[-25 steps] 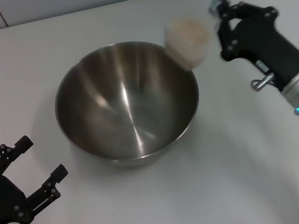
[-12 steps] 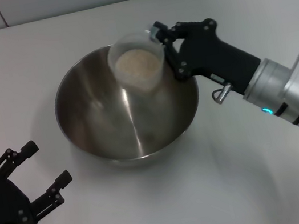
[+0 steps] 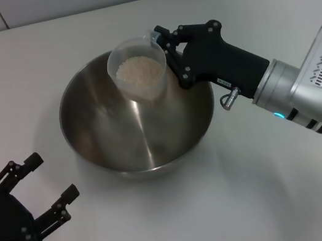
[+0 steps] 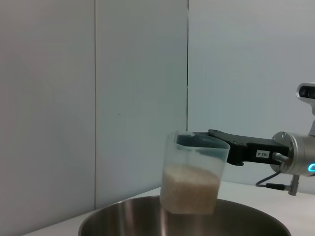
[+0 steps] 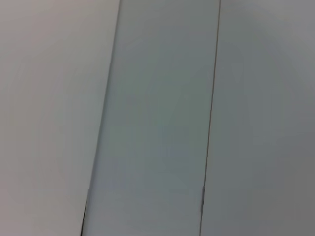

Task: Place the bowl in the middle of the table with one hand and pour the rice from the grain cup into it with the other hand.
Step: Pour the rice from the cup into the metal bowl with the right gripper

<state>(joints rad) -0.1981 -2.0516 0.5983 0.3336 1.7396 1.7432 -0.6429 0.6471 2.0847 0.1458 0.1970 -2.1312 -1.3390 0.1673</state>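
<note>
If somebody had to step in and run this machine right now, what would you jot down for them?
Right gripper: shut on the grain cup, held above the bowl, nearly upright.
Left gripper: open, empty, low beside the bowl on the table.
Rice: all in the cup; none visible in the bowl.
Done: bowl placed mid-table, cup brought over it.
Left: tip the cup and pour.

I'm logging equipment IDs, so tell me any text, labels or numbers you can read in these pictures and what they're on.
"183-4", as best it reads: small white sticker on the side of the right gripper, in the left wrist view; the digits are tiny, so this is unsure.
The same sticker in the head view: too small to read.
Grain cup, bowl, table, left gripper: no readable text.
</note>
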